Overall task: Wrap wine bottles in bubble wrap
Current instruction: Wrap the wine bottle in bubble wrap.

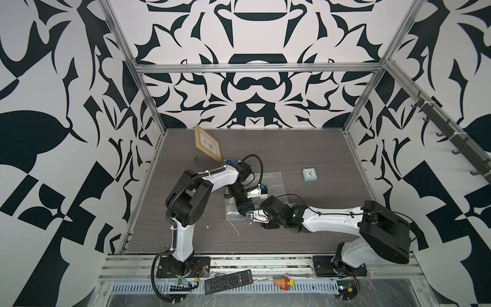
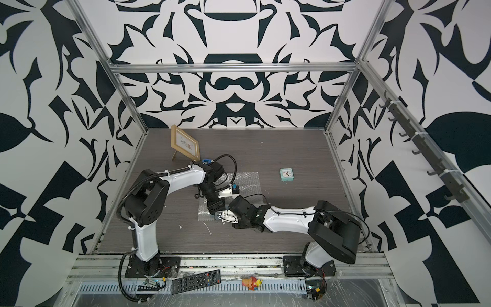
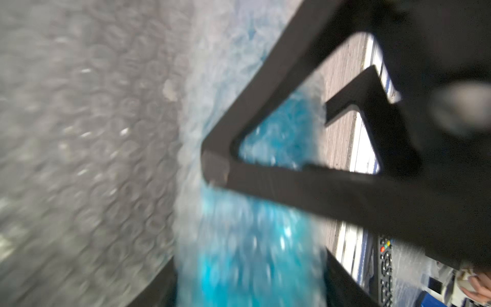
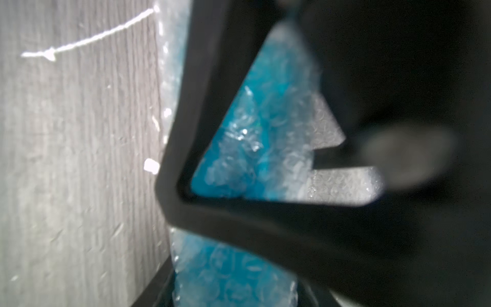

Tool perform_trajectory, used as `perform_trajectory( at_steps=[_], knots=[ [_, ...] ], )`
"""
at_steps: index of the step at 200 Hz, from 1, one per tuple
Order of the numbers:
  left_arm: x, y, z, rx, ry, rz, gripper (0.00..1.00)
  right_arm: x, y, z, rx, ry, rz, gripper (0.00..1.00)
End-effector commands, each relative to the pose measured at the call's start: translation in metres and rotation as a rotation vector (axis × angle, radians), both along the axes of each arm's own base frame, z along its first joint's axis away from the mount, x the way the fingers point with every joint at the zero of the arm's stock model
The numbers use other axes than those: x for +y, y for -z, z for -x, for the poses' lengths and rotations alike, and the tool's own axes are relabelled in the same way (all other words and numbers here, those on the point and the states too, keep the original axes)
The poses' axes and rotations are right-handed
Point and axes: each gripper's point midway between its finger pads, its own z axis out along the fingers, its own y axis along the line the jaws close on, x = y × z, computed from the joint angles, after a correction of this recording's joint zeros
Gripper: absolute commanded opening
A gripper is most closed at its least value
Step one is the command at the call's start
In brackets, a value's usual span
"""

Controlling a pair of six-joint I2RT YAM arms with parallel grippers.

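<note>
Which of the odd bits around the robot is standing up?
The gold-framed picture, propped on its rear leg; the mint square clock and black remote control lie flat.

From my console I saw walls point(image 1: 252, 87) printed in bold black-and-white shapes closing three sides, braced by an aluminium frame point(image 1: 255, 68). The floor point(image 1: 318, 159) was grey wood-grain board under flat, even light. A rail of dark hooks point(image 1: 451, 131) ran along the right-hand wall.
</note>
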Motion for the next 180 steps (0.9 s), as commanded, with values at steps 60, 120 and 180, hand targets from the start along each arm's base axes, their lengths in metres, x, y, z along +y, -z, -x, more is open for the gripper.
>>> perform_trajectory(
  at_steps=[60, 120, 180],
  knots=[
    [0.006, -0.033, -0.018, -0.085, -0.063, 0.102, 0.71, -0.040, 0.030, 0.051, 0.363, 0.145, 0.168, 0.35],
    [0.043, -0.071, -0.072, -0.380, -0.247, 0.118, 0.71, -0.022, 0.023, 0.057, 0.495, 0.120, 0.121, 0.31],
    [0.065, -0.099, -0.063, -0.720, -0.241, 0.188, 0.72, -0.014, 0.019, 0.035, 0.837, 0.210, 0.044, 0.29]
  ],
)
